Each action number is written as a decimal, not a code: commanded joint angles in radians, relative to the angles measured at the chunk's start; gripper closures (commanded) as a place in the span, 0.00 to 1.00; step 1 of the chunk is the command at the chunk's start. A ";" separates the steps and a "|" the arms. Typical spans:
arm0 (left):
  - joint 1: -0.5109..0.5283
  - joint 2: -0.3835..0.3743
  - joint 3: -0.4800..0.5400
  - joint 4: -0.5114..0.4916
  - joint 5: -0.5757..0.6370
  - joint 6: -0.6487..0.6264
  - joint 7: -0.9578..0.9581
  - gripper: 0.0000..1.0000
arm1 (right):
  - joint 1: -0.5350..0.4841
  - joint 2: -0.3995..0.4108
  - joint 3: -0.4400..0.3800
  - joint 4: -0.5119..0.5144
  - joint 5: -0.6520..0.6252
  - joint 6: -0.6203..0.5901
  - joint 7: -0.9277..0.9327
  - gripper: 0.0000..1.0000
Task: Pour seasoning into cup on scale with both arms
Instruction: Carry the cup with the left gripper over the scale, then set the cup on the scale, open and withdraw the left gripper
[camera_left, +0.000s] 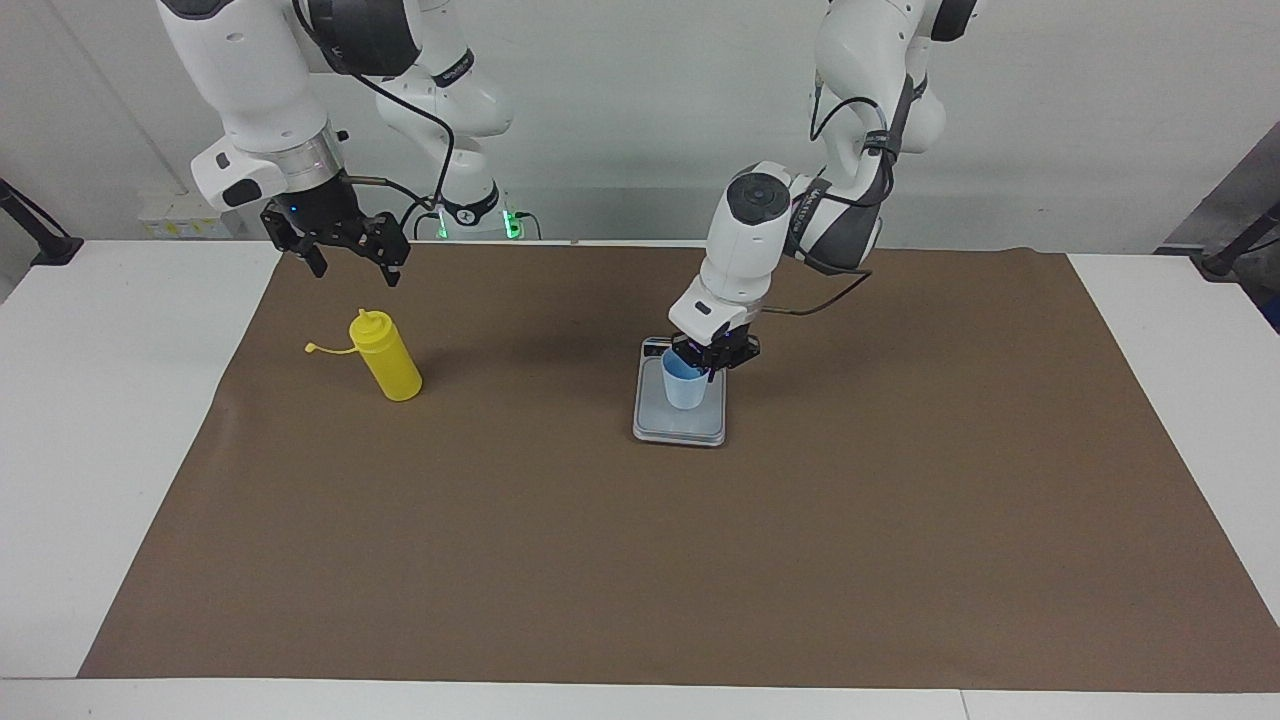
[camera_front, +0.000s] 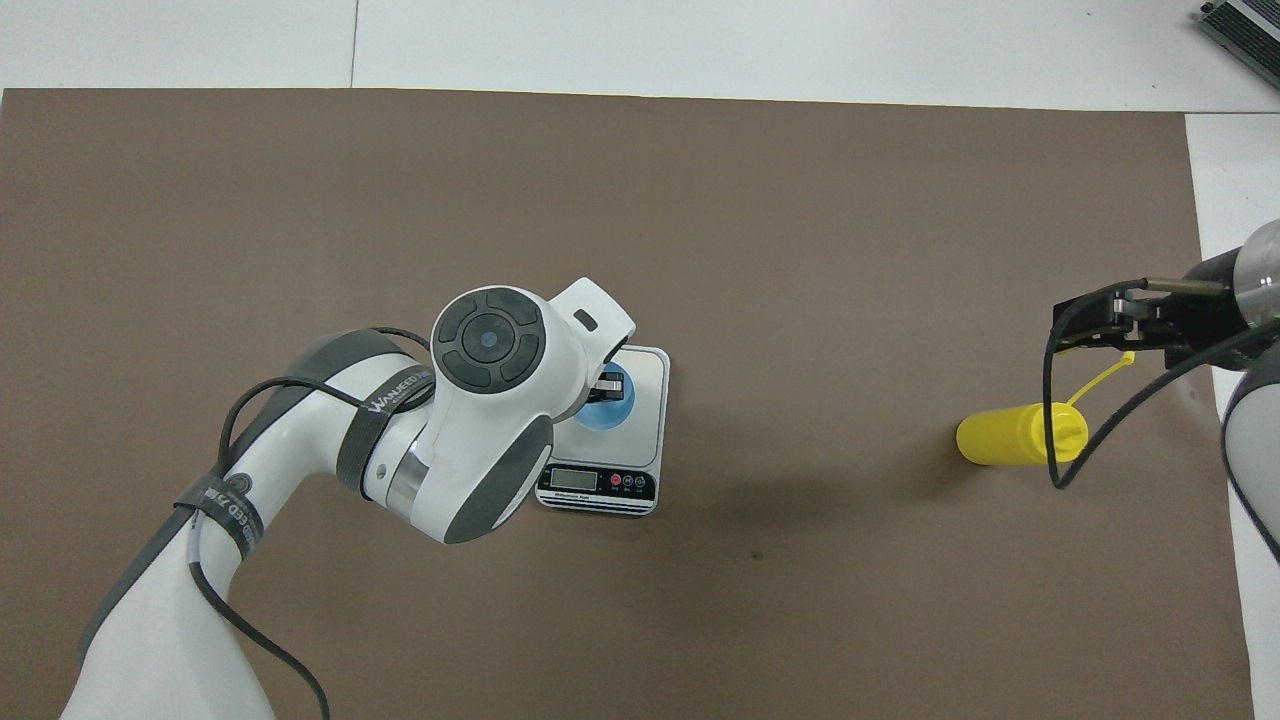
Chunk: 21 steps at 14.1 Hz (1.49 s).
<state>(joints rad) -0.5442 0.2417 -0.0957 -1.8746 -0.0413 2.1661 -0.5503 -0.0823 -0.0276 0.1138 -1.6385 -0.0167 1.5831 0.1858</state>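
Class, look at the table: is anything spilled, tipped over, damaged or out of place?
Nothing stands out. The yellow plastic squeeze bottle stands with its tethered cap off, and the light blue plastic cup sits upright on the silver-grey scale.

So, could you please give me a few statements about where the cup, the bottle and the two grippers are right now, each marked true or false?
1. The left gripper is shut on the rim of the light blue cup. True.
2. The cup is over the brown mat, beside the scale. False: it is over the scale's weighing plate.
3. The yellow bottle is held by the right gripper. False: the bottle stands on the brown mat and the right gripper hangs open above it, apart from it.
4. The bottle's tethered cap is off the nozzle. True.
5. The bottle is toward the left arm's end of the table. False: it is toward the right arm's end.
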 joint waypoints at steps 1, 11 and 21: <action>-0.026 -0.006 0.018 -0.035 -0.006 0.037 -0.019 1.00 | -0.010 -0.017 0.003 -0.020 0.003 0.011 -0.019 0.00; 0.068 -0.105 0.028 -0.008 0.029 -0.011 -0.019 0.00 | -0.010 -0.017 0.003 -0.020 0.003 0.006 -0.019 0.00; 0.331 -0.303 0.030 0.015 0.078 -0.288 0.402 0.00 | -0.140 -0.017 0.001 -0.092 0.023 0.104 0.133 0.00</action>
<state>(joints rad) -0.2710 -0.0226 -0.0563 -1.8556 0.0233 1.9330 -0.2400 -0.1778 -0.0296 0.1104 -1.6669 -0.0132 1.6247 0.2501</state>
